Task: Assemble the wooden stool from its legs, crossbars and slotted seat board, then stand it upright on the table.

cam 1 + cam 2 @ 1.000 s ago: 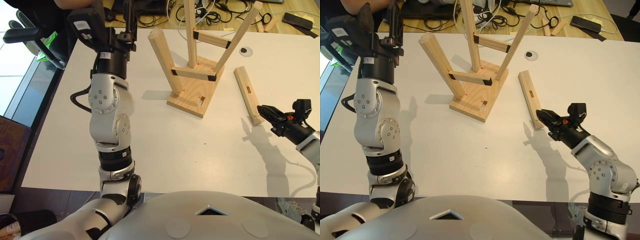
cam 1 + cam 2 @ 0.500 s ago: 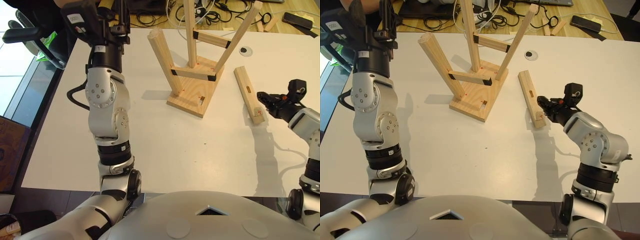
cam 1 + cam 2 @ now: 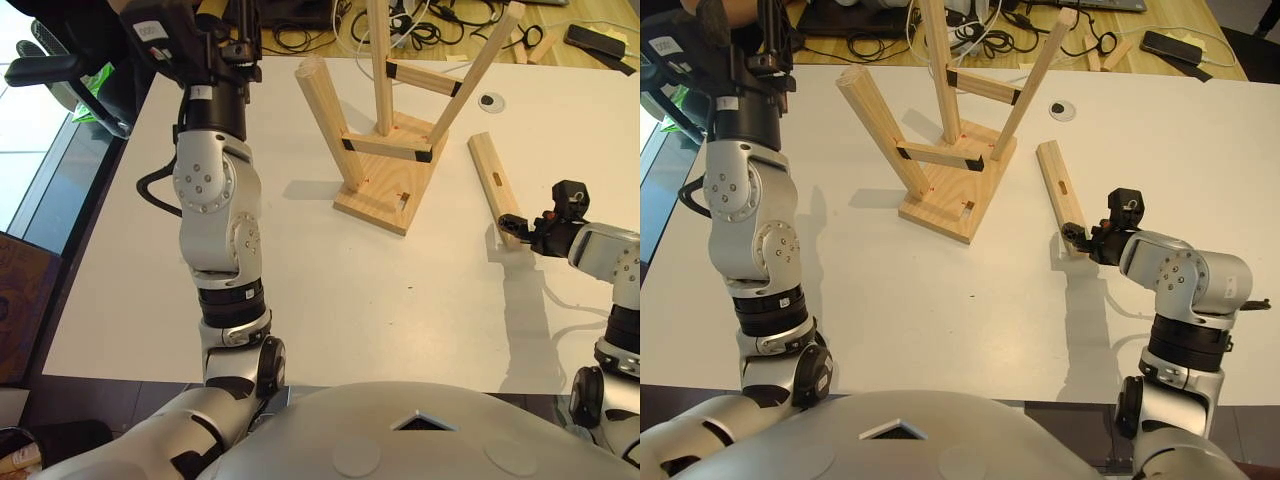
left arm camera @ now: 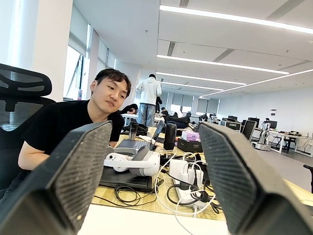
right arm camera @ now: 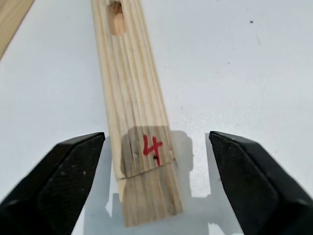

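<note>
Currently my right gripper (image 5: 155,138) is wide open astride the loose leg (image 5: 131,98) near the table's (image 3: 330,300) right edge; left gripper (image 4: 155,126) open, empty.

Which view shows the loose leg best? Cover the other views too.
Right wrist view: the loose leg lies close up, its red-marked end between the right arm's open jaws. The eye views show its whole length flat on the table, right of the stool. The left wrist view faces the office.

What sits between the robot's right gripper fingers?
The end of the loose wooden leg, lying on the table, untouched; seen in the right wrist view.
</note>
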